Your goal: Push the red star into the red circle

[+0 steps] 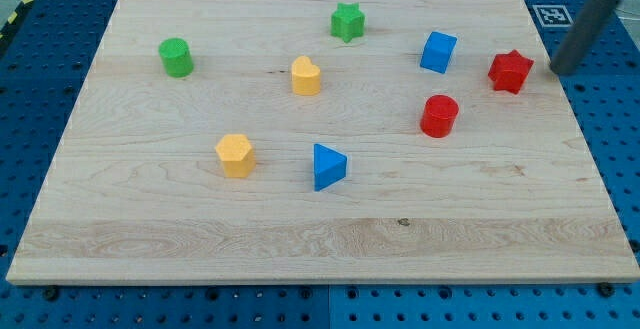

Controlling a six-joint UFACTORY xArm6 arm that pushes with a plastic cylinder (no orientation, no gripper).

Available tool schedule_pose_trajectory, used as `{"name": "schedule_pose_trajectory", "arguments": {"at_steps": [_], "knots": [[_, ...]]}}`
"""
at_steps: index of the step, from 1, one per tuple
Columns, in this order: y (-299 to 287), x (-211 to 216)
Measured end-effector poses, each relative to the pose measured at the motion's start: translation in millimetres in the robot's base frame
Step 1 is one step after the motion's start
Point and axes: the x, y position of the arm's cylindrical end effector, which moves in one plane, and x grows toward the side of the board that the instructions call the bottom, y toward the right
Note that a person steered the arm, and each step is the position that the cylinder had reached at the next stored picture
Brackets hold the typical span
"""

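Tip (556,70) sat just right of red star (511,71), small gap, holding nothing. Star lay up-right of red circle (439,115), blue cube (438,52) nearby. Star looked light, rigid, prone to spin; best pushed from upper-right face.

The wooden counter (200,239) carried a red star (510,71), red circle (439,115), blue cube (438,52), blue triangle (328,166), two yellow blocks (235,155) and two green blocks (176,57).

Our dark straight rod (585,24) runs blurred out of the view's top right corner; the wooden board's (300,239) bottom corners are in view.
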Motion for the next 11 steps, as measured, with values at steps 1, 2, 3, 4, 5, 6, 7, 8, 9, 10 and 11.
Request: {"name": "schedule_pose_trajectory", "arguments": {"at_steps": [1, 2, 3, 4, 5, 6, 7, 8, 9, 10, 11], "knots": [[-33, -24], [-30, -22], [-13, -17], [-18, -2], [-32, 6], [-47, 13], [-53, 26], [-63, 38], [-83, 49], [-109, 56], [-122, 57]]}}
